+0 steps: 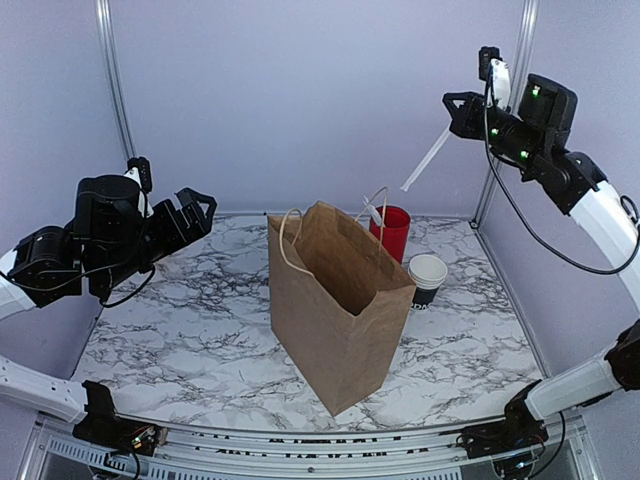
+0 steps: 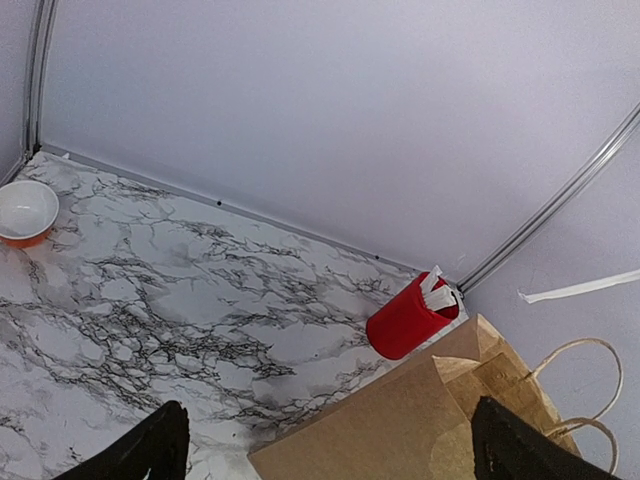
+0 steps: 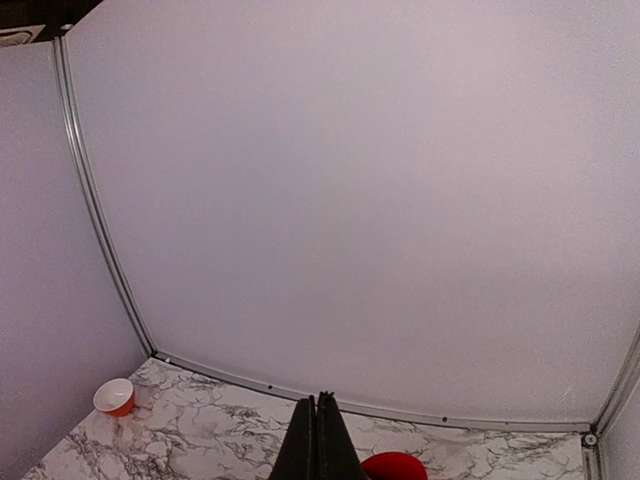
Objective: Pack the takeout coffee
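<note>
The lidded black takeout coffee cup shows in the top external view. A brown paper bag [image 1: 340, 300] stands open in the middle of the marble table; its top also shows in the left wrist view [image 2: 420, 420]. My left gripper [image 1: 196, 212] is open and empty, raised left of the bag, its fingers wide apart in its own view [image 2: 330, 462]. My right gripper [image 1: 456, 106] is high at the back right, shut on a thin white stick [image 1: 424, 160] that hangs down-left. The stick also shows in the left wrist view [image 2: 580, 288]. In the right wrist view the jaws [image 3: 320, 440] are pressed together.
A red cup with white utensils [image 1: 391, 230] stands behind the bag, seen too in the left wrist view [image 2: 408, 318]. The black cup with a white lid [image 1: 427, 277] stands right of the bag. A small orange bowl [image 2: 25, 210] sits at the far left [image 3: 113, 397].
</note>
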Controlling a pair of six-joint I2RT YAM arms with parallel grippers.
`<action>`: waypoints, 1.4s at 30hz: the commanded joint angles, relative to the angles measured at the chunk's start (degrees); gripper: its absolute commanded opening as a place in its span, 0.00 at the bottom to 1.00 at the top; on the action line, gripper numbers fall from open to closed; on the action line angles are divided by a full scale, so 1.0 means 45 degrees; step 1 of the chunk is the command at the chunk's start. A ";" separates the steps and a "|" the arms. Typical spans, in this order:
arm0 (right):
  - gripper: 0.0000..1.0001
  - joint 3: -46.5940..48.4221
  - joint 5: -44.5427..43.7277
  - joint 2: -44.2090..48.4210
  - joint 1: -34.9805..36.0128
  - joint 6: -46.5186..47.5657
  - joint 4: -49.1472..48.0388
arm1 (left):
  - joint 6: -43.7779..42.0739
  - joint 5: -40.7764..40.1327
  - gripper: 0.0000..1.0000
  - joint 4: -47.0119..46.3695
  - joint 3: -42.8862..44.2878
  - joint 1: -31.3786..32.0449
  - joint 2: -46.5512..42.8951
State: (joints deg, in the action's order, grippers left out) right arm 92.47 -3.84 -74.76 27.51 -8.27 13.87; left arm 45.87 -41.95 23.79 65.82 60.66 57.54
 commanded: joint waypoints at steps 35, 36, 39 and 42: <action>0.00 -0.0143 0.5541 0.0709 0.1897 -0.3300 -0.3023 | -0.0075 0.0419 0.99 -0.0843 -0.0701 -0.0218 0.0107; 0.00 -0.0224 0.5745 0.0746 0.1903 -0.3425 -0.3001 | -0.0075 0.0434 0.99 -0.0852 -0.0684 -0.0224 0.0122; 0.00 -0.0466 0.6021 0.0776 0.2154 -0.3585 -0.2816 | -0.0056 0.0466 0.99 -0.0867 -0.0682 -0.0239 0.0160; 0.00 -0.0579 0.5697 0.0712 0.2767 -0.3113 -0.2296 | -0.0046 0.0512 0.99 -0.0901 -0.0682 -0.0239 0.0209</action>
State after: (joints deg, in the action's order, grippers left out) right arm 90.37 21.04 -72.31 36.93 -22.76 1.21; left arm 45.87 -40.23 21.04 63.13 59.88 58.11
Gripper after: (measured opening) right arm 0.008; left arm 0.992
